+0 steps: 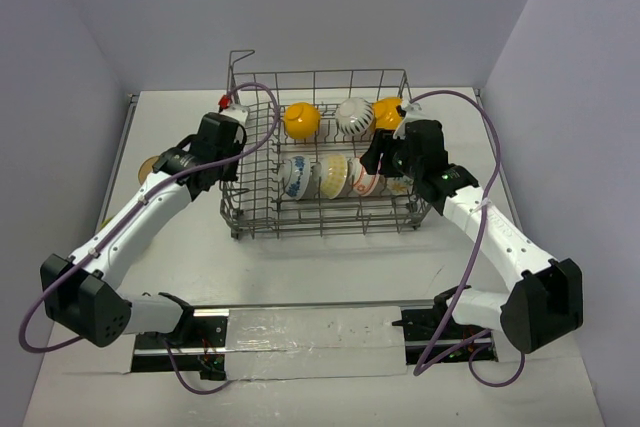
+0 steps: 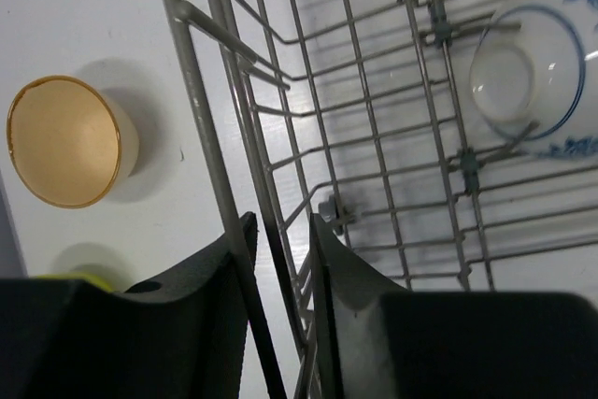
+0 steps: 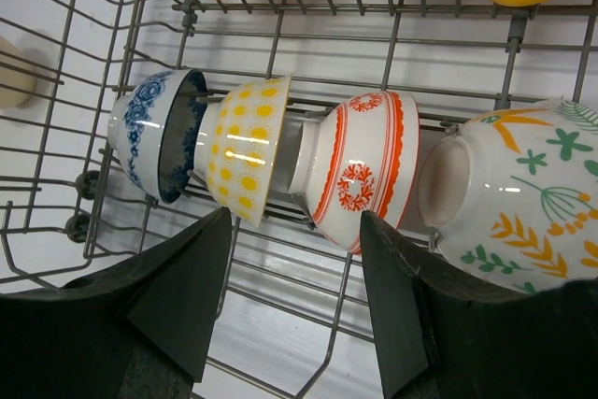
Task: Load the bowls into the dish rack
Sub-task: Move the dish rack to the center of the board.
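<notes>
The grey wire dish rack (image 1: 250,209) stands mid-table. Its back row holds two orange-yellow bowls (image 1: 301,121) (image 1: 388,112) and a white striped bowl (image 1: 353,116). In the front row stand a blue-patterned bowl (image 3: 149,128), a yellow-dotted bowl (image 3: 248,147), a red-and-white bowl (image 3: 364,170) and a leaf-patterned bowl (image 3: 523,193). My right gripper (image 3: 297,231) hangs open just in front of that row, holding nothing. My left gripper (image 2: 283,231) is partly open around the rack's left wall (image 2: 201,128). A tan bowl (image 2: 64,142) sits on the table outside that wall.
A lime green edge (image 2: 79,263) shows below the tan bowl, mostly hidden behind my left gripper. Both arms' purple cables (image 1: 470,107) loop over the rack's sides. Grey walls close in the table on three sides.
</notes>
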Controlling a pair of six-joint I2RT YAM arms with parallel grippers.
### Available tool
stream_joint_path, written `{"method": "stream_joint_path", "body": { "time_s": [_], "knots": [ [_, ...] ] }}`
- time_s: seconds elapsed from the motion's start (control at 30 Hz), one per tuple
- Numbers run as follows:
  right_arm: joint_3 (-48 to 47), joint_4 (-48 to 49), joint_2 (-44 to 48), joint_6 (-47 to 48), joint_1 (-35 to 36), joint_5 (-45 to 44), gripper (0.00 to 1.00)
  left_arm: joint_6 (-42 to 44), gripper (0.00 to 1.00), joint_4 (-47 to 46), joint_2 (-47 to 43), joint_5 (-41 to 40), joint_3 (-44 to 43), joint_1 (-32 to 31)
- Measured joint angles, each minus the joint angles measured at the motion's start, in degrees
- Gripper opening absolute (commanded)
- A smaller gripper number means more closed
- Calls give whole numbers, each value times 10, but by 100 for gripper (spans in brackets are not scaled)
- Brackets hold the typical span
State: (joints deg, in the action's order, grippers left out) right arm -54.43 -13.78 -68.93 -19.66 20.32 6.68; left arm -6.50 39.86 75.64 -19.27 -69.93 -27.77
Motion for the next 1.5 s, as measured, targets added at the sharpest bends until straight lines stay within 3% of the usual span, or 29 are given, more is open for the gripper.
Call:
{"method": "stream_joint_path", "body": {
  "time_s": [0.6, 1.03, 1.2, 1.37, 1.5],
  "knots": [
    [0, 0, -5, 0, 0, -1, 65, 10, 57, 74, 23, 46, -49, -15],
    [-12, -12, -6, 0, 0, -1, 65, 8, 68, 115, 44, 47, -218, -27],
    [-12, -15, -5, 0, 0, 0, 64, 0, 75, 136, 45, 10, -270, -24],
    [-12, -24, 14, 1, 0, -15, 63, -24, 82, 126, 19, -30, -310, 17],
    [-30, -46, 66, 0, 0, -33, 63, -54, 84, 100, -33, -54, -302, 92]
  ]
}}
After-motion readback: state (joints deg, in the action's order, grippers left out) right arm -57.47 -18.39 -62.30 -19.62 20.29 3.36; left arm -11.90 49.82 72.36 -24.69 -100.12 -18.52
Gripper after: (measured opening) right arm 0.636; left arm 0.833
